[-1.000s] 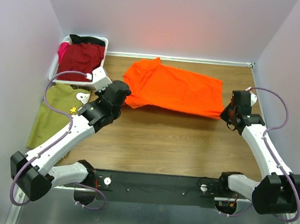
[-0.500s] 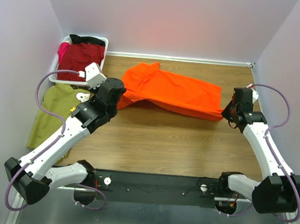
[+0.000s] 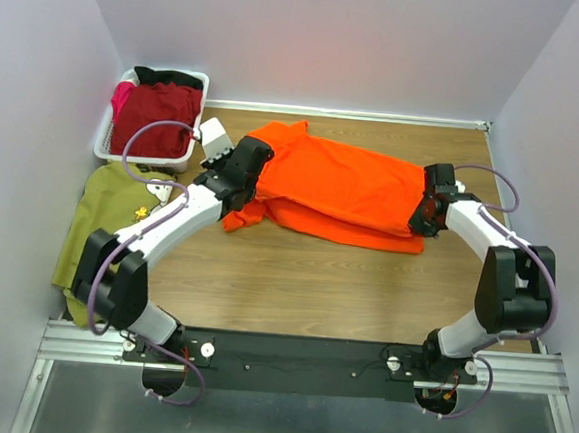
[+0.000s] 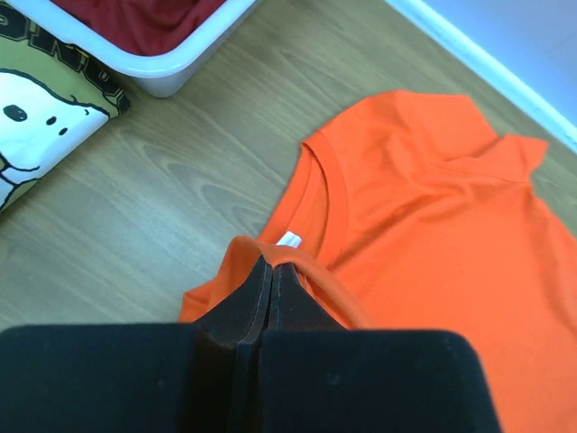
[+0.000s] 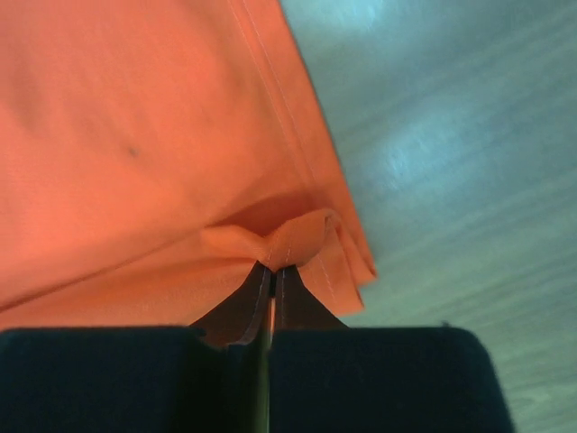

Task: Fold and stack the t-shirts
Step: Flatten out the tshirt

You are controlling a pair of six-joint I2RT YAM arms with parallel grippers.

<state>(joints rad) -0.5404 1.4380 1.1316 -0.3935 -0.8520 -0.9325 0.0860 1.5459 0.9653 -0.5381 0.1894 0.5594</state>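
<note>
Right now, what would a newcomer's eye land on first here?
First the bright orange shirt, spread across the middle of the table. The left pincer pinches it near the collar and the right pincer pinches a hemmed edge. At far left, a white basket holds a dark red shirt, and an olive shirt with a cartoon dog lies in front of it.

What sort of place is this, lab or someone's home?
Probably a lab test cell, not a home: plain pale walls box in a small wood-grain tabletop, and laundry is staged on it, a white slatted plastic basket and a bright orange t-shirt.
</note>
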